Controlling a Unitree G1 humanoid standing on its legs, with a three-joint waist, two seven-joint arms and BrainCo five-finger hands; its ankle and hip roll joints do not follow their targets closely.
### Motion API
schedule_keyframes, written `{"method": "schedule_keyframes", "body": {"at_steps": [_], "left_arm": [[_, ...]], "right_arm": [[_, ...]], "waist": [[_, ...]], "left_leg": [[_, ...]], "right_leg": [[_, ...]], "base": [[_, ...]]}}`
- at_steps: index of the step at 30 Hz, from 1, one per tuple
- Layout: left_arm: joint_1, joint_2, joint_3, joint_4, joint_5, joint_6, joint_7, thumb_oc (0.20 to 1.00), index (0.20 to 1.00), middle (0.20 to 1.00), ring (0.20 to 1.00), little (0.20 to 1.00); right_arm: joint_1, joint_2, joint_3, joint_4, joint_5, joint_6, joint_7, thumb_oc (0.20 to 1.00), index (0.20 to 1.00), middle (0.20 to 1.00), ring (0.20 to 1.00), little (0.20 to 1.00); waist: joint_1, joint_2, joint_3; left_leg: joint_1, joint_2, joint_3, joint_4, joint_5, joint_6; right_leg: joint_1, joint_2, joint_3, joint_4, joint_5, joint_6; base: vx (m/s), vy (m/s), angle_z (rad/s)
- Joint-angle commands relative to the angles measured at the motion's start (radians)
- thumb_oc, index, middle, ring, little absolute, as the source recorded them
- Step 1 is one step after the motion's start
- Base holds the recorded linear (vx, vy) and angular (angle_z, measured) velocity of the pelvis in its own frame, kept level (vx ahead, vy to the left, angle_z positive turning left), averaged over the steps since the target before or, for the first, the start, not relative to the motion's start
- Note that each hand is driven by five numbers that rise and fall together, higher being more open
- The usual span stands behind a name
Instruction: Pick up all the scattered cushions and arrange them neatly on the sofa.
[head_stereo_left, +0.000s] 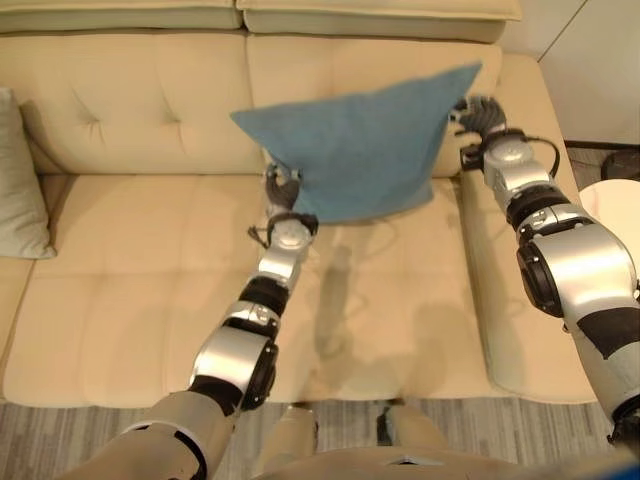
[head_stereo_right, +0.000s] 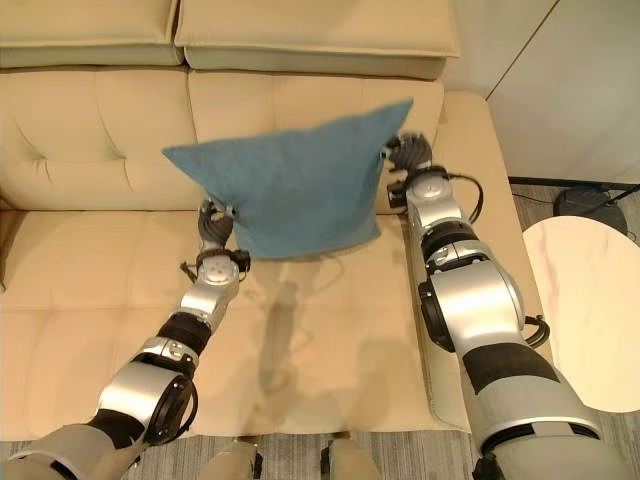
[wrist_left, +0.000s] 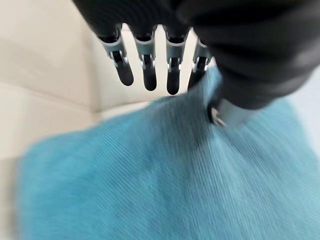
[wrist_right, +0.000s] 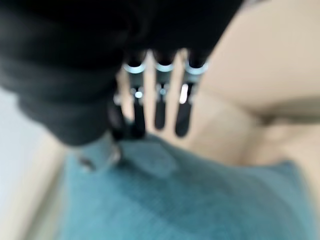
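A blue cushion (head_stereo_left: 360, 145) hangs in the air in front of the backrest of the cream sofa (head_stereo_left: 130, 300), tilted, its top right corner highest. My left hand (head_stereo_left: 283, 190) is letting go of its left edge. In the left wrist view the thumb touches the blue cloth (wrist_left: 165, 170), while all four fingers (wrist_left: 150, 70) stay straight. My right hand (head_stereo_left: 482, 118) is letting go of the right edge below the top corner. There its thumb stands apart from the straight fingers (wrist_right: 160, 110).
A grey cushion (head_stereo_left: 20, 180) leans against the sofa's left end. A round white table (head_stereo_right: 590, 310) stands on the floor to the right of the sofa's right armrest (head_stereo_left: 520, 250). The seat below the blue cushion is bare.
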Motion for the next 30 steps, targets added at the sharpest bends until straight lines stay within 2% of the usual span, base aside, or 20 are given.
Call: {"method": "schedule_keyframes", "body": {"at_steps": [1, 2, 3, 6, 7, 8, 11, 15, 19, 23, 26, 28, 30], "left_arm": [[-0.219, 0.03, 0.03, 0.19, -0.056, 0.014, 0.064, 1.0, 1.0, 1.0, 1.0, 1.0], [-0.24, 0.035, 0.027, 0.235, -0.062, 0.007, 0.073, 1.0, 1.0, 1.0, 1.0, 1.0], [-0.288, 0.053, 0.012, 0.297, -0.066, -0.005, 0.096, 1.0, 1.0, 1.0, 1.0, 1.0], [-0.291, 0.062, 0.006, 0.313, -0.06, -0.013, 0.107, 1.0, 1.0, 1.0, 1.0, 1.0], [-0.318, 0.061, 0.009, 0.325, -0.063, -0.003, 0.117, 1.0, 1.0, 1.0, 1.0, 1.0], [-0.321, 0.07, 0.011, 0.336, -0.068, 0.004, 0.115, 1.0, 1.0, 1.0, 1.0, 1.0], [-0.389, 0.111, 0.039, 0.4, -0.122, 0.029, 0.057, 1.0, 1.0, 1.0, 1.0, 1.0], [-0.453, 0.116, 0.047, 0.428, -0.167, 0.044, 0.015, 1.0, 1.0, 1.0, 1.0, 1.0], [-0.523, 0.12, 0.073, 0.431, -0.223, 0.039, 0.008, 1.0, 1.0, 1.0, 1.0, 1.0], [-0.64, 0.144, 0.114, 0.464, -0.339, 0.045, 0.008, 1.0, 1.0, 1.0, 1.0, 1.0], [-0.708, 0.152, 0.081, 0.514, -0.335, 0.072, 0.045, 1.0, 1.0, 1.0, 1.0, 1.0], [-0.724, 0.153, 0.082, 0.491, -0.344, 0.059, 0.057, 1.0, 1.0, 1.0, 1.0, 1.0], [-0.704, 0.151, 0.098, 0.444, -0.337, 0.008, 0.098, 1.0, 1.0, 1.0, 1.0, 1.0]], "right_arm": [[-0.066, 0.032, 0.041, 0.064, 0.019, 0.107, -0.099, 1.0, 1.0, 1.0, 1.0, 1.0], [-0.061, 0.024, 0.037, 0.064, 0.019, 0.119, -0.111, 1.0, 1.0, 1.0, 1.0, 1.0], [-0.061, 0.01, 0.032, 0.064, 0.013, 0.091, -0.129, 1.0, 1.0, 1.0, 1.0, 1.0], [-0.056, 0.005, 0.036, 0.053, 0.005, 0.076, -0.144, 1.0, 1.0, 1.0, 1.0, 1.0], [-0.034, -0.011, 0.038, 0.017, -0.006, 0.038, -0.188, 1.0, 1.0, 1.0, 1.0, 1.0], [-0.028, -0.019, 0.039, -0.001, -0.005, 0.026, -0.189, 1.0, 1.0, 1.0, 1.0, 1.0], [-0.044, -0.008, 0.051, -0.058, 0.008, -0.012, -0.166, 1.0, 1.0, 1.0, 1.0, 1.0], [-0.096, 0.012, 0.068, -0.087, 0.035, -0.049, -0.173, 1.0, 1.0, 1.0, 1.0, 1.0], [-0.139, 0.023, 0.078, -0.114, 0.067, -0.068, -0.165, 1.0, 1.0, 1.0, 1.0, 1.0], [-0.193, 0.027, 0.087, -0.13, 0.114, -0.076, -0.143, 1.0, 1.0, 1.0, 1.0, 1.0], [-0.228, 0.037, 0.062, -0.12, 0.155, -0.07, -0.158, 1.0, 1.0, 1.0, 1.0, 1.0], [-0.235, 0.033, 0.08, -0.134, 0.139, -0.08, -0.186, 1.0, 1.0, 1.0, 1.0, 1.0], [-0.218, 0.021, 0.095, -0.144, 0.113, -0.101, -0.235, 1.0, 1.0, 1.0, 1.0, 1.0]], "waist": [[-0.003, -0.005, 0.002], [-0.005, -0.002, 0.008], [-0.004, 0.006, 0.02], [-0.005, 0.009, 0.024], [-0.004, 0.015, 0.027], [-0.004, 0.018, 0.028], [-0.016, 0.024, 0.034], [-0.022, 0.027, 0.047], [-0.027, 0.027, 0.049], [-0.036, 0.027, 0.049], [-0.041, 0.029, 0.053], [-0.044, 0.032, 0.06], [-0.044, 0.036, 0.066]], "left_leg": [[0.065, -0.038, -0.012, 0.001, -0.056, -0.01], [0.068, -0.038, -0.01, 0.001, -0.056, -0.01], [0.086, -0.04, -0.008, 0.001, -0.057, -0.009], [0.098, -0.04, -0.008, 0.001, -0.058, -0.008], [0.12, -0.04, -0.008, 0.001, -0.062, -0.005], [0.13, -0.041, -0.007, 0.001, -0.063, -0.005], [0.148, -0.039, 0.005, 0.001, -0.068, -0.005], [0.129, -0.04, 0.011, 0.001, -0.062, -0.006], [0.105, -0.041, 0.012, 0.001, -0.058, -0.009], [0.08, -0.041, 0.012, 0.001, -0.056, -0.013], [0.072, -0.039, 0.016, 0.001, -0.054, -0.016], [0.071, -0.039, 0.016, 0.001, -0.058, -0.019], [0.079, -0.037, 0.017, 0.001, -0.063, -0.022]], "right_leg": [[0.051, -0.036, -0.018, 0.012, 0.008, 0.029], [0.054, -0.035, -0.017, 0.011, 0.006, 0.028], [0.079, -0.036, -0.008, 0.01, 0.001, 0.029], [0.092, -0.037, -0.006, 0.01, -0.002, 0.029], [0.116, -0.041, -0.001, 0.01, -0.01, 0.03], [0.123, -0.041, 0.001, 0.01, -0.013, 0.031], [0.138, -0.04, 0.018, 0.01, -0.017, 0.035], [0.116, -0.04, 0.022, 0.01, -0.007, 0.037], [0.093, -0.038, 0.02, 0.01, -0.002, 0.035], [0.07, -0.032, 0.018, 0.01, -0.001, 0.033], [0.062, -0.032, 0.016, 0.011, -0.002, 0.031], [0.06, -0.032, 0.012, 0.01, -0.003, 0.028], [0.068, -0.031, 0.013, 0.011, -0.007, 0.026]], "base": [[-0.02, 0.054, -0.01], [0.01, 0.049, -0.03], [0.01, 0.035, -0.03], [0.04, 0.021, -0.06], [0.07, 0.013, -0.09], [0.08, 0.011, -0.06], [0.02, 0.008, -0.04], [-0.02, -0.003, -0.04], [-0.01, -0.026, -0.08], [0.01, -0.026, -0.03], [0.03, -0.027, 0.0], [0.05, -0.031, 0.0], [0.04, -0.024, -0.01]]}}
